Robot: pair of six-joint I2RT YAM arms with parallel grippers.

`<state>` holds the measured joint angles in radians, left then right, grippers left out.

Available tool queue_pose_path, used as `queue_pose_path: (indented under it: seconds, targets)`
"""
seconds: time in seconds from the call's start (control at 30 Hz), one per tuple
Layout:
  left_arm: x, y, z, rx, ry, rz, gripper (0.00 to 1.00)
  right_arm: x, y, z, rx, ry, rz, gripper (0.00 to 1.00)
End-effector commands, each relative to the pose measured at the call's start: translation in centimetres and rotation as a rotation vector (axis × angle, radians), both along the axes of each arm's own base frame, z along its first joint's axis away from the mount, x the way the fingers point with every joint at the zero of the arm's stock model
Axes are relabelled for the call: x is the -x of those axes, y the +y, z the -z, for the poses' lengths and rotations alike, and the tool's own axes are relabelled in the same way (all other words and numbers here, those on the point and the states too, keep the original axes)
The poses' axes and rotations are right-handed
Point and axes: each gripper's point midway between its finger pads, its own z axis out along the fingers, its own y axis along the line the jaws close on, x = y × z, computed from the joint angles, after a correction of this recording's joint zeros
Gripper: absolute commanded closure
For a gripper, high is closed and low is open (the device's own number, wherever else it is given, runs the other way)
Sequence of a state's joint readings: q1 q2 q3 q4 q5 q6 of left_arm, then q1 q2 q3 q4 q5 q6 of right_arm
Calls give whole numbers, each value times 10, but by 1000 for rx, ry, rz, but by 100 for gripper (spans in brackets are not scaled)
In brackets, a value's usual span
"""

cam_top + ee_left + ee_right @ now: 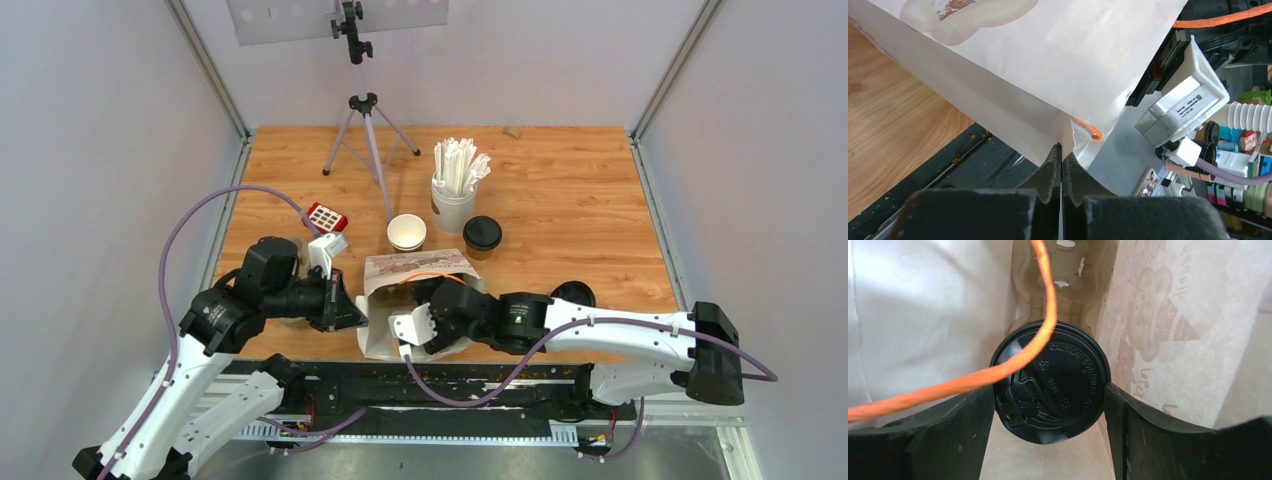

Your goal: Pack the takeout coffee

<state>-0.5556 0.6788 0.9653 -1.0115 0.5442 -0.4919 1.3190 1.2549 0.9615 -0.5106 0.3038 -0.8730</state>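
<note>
Where the left gripper [1061, 148] bites: pinched flat on the paper bag's [1048, 60] rim.
Right gripper [1049, 402]: inside the bag, fingers clasping the lidded coffee cup [1060, 372] on both sides.

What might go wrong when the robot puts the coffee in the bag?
1. The bag's orange handle cord lies across the lidded coffee cup held by the right gripper; it may snag when the arm pulls out.
2. The left gripper pinches only a thin edge of the paper bag; it might slip or tear.
3. The cup might miss the pulp carrier and tip.
</note>
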Motion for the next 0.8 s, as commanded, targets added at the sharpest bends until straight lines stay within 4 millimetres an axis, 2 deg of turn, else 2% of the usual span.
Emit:
queue_pose_path:
  seconds: [0.0, 0.17, 0.23, 0.4, 0.77]
  targets:
    - [1, -5, -5, 33, -11, 28, 100, -5, 10, -16, -96, -20, -31, 41]
    - [3, -4, -2, 31, -3, 29, 100, 3, 20, -21, -108, 18, -80, 41]
    - [3, -4, -2, 30, -1, 28, 100, 2, 19, -17, -99, 20, -76, 42]
    - [3, -4, -2, 35, 1, 26, 100, -4, 14, -3, -69, -13, -63, 42]
    - [7, -2, 0, 33, 12, 22, 100, -21, 10, 5, -52, -53, -34, 43]
